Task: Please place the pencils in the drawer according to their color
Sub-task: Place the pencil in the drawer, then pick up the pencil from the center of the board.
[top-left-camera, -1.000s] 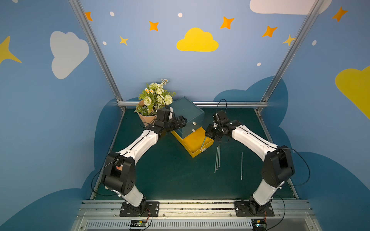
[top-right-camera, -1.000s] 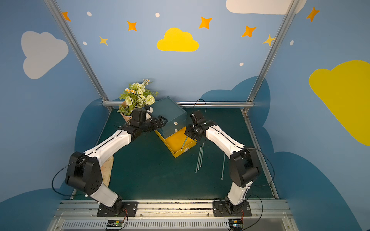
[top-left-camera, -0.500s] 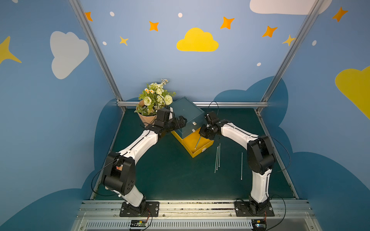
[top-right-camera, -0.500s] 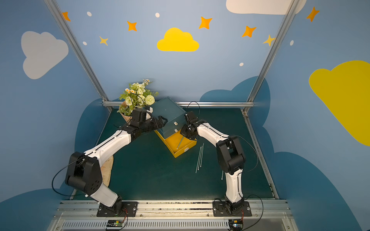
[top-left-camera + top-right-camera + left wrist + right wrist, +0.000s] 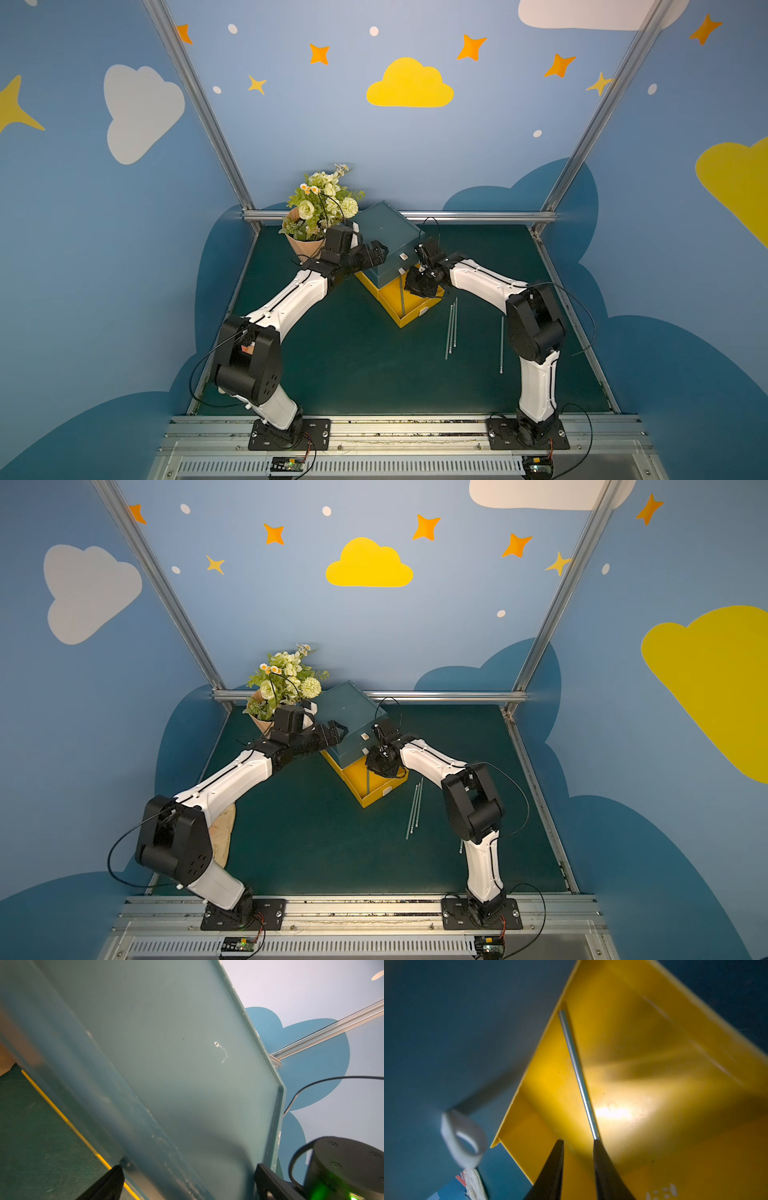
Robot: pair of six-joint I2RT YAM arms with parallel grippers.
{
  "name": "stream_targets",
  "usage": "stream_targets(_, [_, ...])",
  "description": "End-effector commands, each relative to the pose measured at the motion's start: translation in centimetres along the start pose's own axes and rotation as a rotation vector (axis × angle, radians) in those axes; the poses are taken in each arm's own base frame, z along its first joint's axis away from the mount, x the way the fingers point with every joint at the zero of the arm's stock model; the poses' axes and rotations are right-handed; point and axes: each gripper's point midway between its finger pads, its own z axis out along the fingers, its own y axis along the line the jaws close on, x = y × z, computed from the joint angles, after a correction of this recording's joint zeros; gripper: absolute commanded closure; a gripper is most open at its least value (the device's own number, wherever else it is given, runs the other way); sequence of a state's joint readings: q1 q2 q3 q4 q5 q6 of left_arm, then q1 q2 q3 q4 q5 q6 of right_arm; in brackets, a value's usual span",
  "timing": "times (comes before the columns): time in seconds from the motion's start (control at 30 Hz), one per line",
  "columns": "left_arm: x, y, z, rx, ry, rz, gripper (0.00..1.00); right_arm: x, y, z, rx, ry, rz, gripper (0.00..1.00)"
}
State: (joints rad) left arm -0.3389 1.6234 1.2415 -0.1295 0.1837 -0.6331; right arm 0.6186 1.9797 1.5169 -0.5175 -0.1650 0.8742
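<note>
A teal cabinet point(image 5: 384, 232) point(image 5: 349, 712) point(image 5: 166, 1043) stands at the back of the mat, its bottom yellow drawer point(image 5: 415, 316) point(image 5: 376, 798) point(image 5: 675, 1043) pulled out. One pale pencil point(image 5: 402, 297) point(image 5: 368, 781) point(image 5: 579, 1076) lies in that drawer. My right gripper point(image 5: 417, 286) point(image 5: 384, 762) point(image 5: 578, 1140) hovers over the drawer, open, with the pencil's end beside one fingertip. My left gripper point(image 5: 376, 253) point(image 5: 189, 1166) clamps the cabinet's left corner. Four more pale pencils point(image 5: 451, 328) point(image 5: 415, 808) lie on the mat to the right.
A flower bouquet point(image 5: 320, 208) in a paper cone stands behind the left arm. White loop tabs point(image 5: 402, 256) point(image 5: 464, 1140) hang on the cabinet's closed drawers. A wooden piece point(image 5: 224, 833) lies by the left arm's base. Metal rails point(image 5: 399, 216) frame the mat.
My right arm swung left from beside the drawer to over it, carrying a pencil. Its jaws have parted and the pencil now lies in the yellow drawer. The left arm has not moved.
</note>
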Motion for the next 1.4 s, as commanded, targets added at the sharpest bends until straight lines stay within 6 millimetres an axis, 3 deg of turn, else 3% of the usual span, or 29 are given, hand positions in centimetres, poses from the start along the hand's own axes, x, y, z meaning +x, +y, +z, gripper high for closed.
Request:
stream_targets(0.0, [4.8, 3.8, 1.2, -0.127, 0.157, -0.005, 0.0, 0.2, 0.0, -3.6, -0.022, -0.037, -0.042, 0.71])
stream_targets(0.17, [4.9, 3.8, 1.3, -0.123, 0.16, -0.009, 0.0, 2.1, -2.9, -6.1, 0.04, -0.044, -0.072, 0.71])
stream_targets(0.3, [4.9, 4.0, 1.3, -0.129, 0.162, -0.007, 0.0, 4.3, -6.1, -7.0, 0.128, -0.015, -0.095, 0.71])
stream_targets(0.43, [5.1, 4.1, 1.4, -0.132, 0.169, -0.009, 0.0, 5.9, -9.0, -7.0, 0.199, 0.011, -0.099, 0.71])
stream_targets(0.67, [5.0, 4.0, 1.4, -0.131, 0.168, -0.008, 0.0, 8.0, -12.3, -5.7, 0.276, 0.068, -0.084, 0.72])
stream_targets(1.37, [5.0, 4.0, 1.3, -0.133, 0.168, -0.007, 0.0, 8.9, -15.7, -3.1, 0.384, 0.127, -0.054, 0.75])
